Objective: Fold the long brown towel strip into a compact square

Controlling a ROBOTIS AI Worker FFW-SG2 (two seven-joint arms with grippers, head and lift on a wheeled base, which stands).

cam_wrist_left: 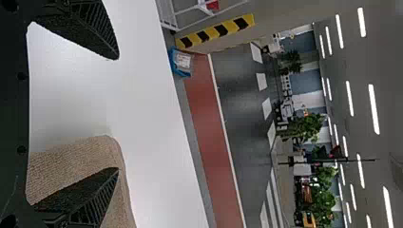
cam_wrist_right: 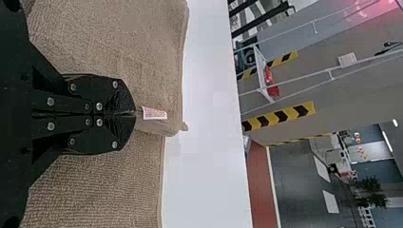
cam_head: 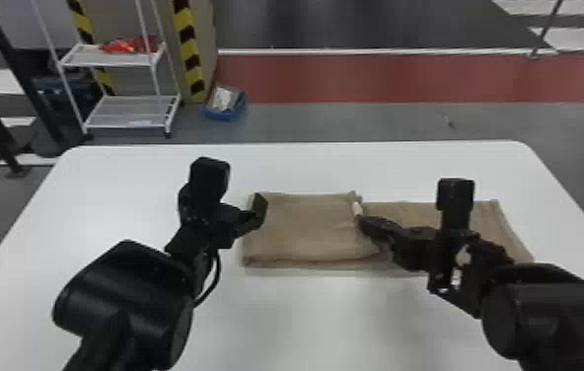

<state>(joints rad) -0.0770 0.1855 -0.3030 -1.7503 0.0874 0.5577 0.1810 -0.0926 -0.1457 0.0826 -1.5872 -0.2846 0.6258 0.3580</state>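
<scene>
White bench (cam_head: 123,182), extending across the head view. The brown towel strip (cam_head: 306,227) lies on it from the middle toward the right: its left portion is a folded-over, raised panel, its right portion a lower, flatter layer passing beneath the right arm (cam_head: 542,306). Left gripper (cam_head: 257,209), at the towel's left end; its fingers are spread, one overlapping the cloth in the left wrist view. Right gripper (cam_head: 361,222), its fingers pressed together, pinching the upper panel's right edge. Small pale label (cam_wrist_right: 154,113), on that edge, just beyond the fingertips.
</scene>
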